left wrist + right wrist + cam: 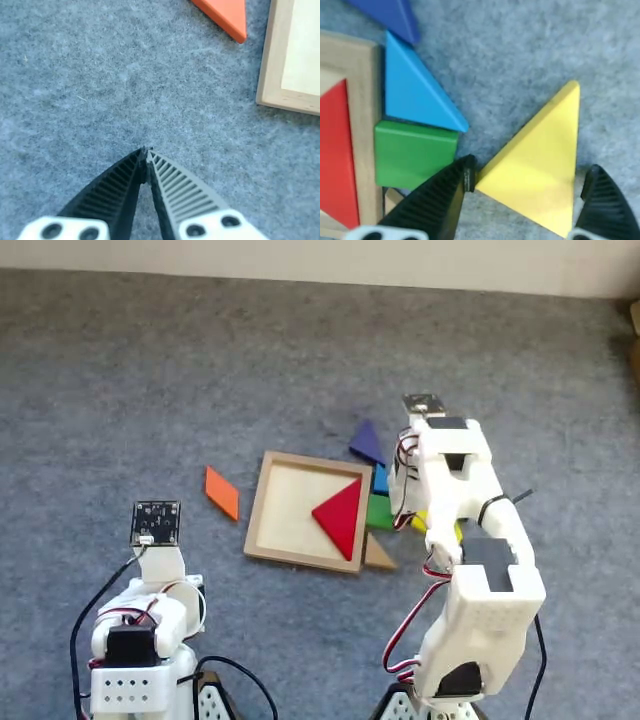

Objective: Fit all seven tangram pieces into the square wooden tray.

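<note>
A square wooden tray [254, 512] lies in the middle of a grey carpet [150, 370]. One piece is inside it: a red triangle [340, 516] against the right wall, with the rest of the tray floor bare.

Just outside that wall, a light blue triangle [381, 480] and a green square [379, 511] sit touching the rim. A tan triangle [378, 556] lies at the tray's near right corner, and a dark blue triangle [367, 442] lies near the far right corner. An orange parallelogram [221, 492] lies on the opposite side, a little apart from the tray.

The yellow triangle [540, 165] rests flat on the carpet beside the green square. The right gripper [531, 174] hangs over it with its jaws spread wide, one on each side. One fingertip [465, 173] is at the corner nearest the green square. The left gripper [146, 156] sits over bare carpet near the orange piece, jaws pressed together and holding nothing.

The step in hand appears to be picking up the yellow triangle, with six pieces left to place. The next move likely calls for closing squarely on its thin edges without nudging the green square, then turning it to fit beside the red triangle.
</note>
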